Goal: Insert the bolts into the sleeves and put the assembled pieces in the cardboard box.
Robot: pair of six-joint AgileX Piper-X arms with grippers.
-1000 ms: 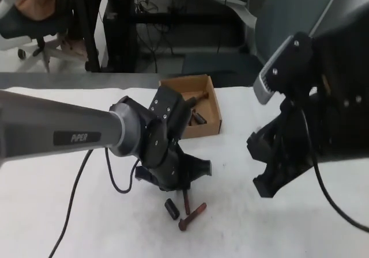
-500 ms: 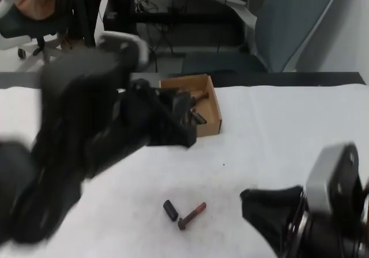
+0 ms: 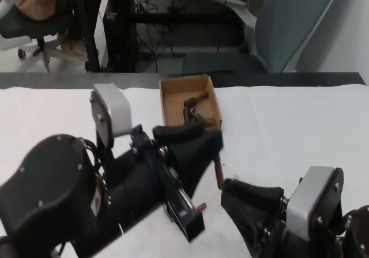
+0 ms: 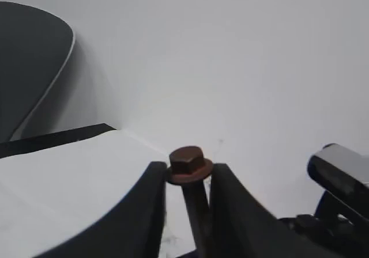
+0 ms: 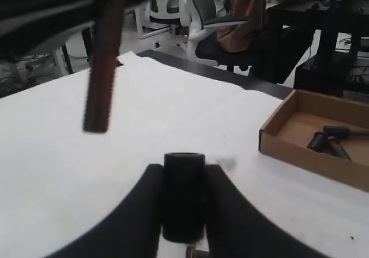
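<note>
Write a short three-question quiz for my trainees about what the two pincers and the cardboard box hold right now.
1. Choose: the left pincer holds A a sleeve, B a bolt, C nothing.
2. True or false: the right pincer is shut on a black sleeve.
3. Fill in: dark pieces lie inside the cardboard ____.
Key: 1 B; 2 true; 3 box.

The left pincer (image 4: 188, 174) and right pincer (image 5: 183, 174) have curved matte black fingers (image 4: 144, 212); arms (image 3: 57, 206) black too.
</note>
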